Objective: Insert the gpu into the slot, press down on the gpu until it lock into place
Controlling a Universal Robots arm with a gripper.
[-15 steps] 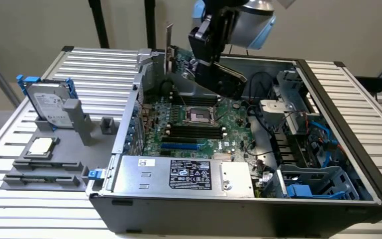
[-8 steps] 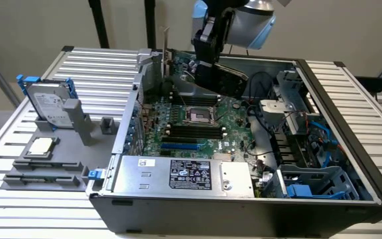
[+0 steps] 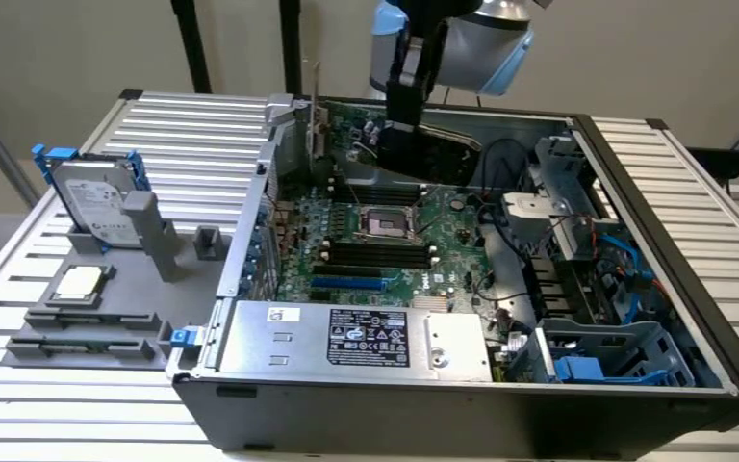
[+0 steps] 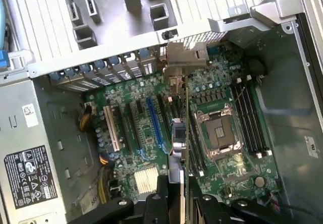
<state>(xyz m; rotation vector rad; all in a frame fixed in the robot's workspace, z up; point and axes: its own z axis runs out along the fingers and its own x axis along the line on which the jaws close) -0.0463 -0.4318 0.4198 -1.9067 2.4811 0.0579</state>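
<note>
The gpu (image 3: 431, 159), a black card, hangs tilted above the far end of the motherboard, inside the open computer case. Its silver bracket (image 3: 315, 120) stands by the case's rear wall. My gripper (image 3: 404, 127) comes down from above and is shut on the card's upper edge. In the wrist view the gpu (image 4: 177, 142) is edge-on between my fingers, with the gripper (image 4: 182, 196) at its near end and the bracket (image 4: 185, 57) at the far end. The bright-blue slot (image 3: 350, 284) (image 4: 154, 117) lies parallel to the card, off to its side, toward the power supply, with nothing in it.
The square CPU socket (image 3: 387, 224) (image 4: 219, 133) and black memory slots (image 3: 376, 255) (image 4: 250, 114) lie under and beside the card. The silver power supply (image 3: 357, 337) (image 4: 30, 156) lies beyond the blue slot. Cables and drive bays (image 3: 588, 279) fill the exterior view's right. A hard drive (image 3: 93, 207) stands outside the case.
</note>
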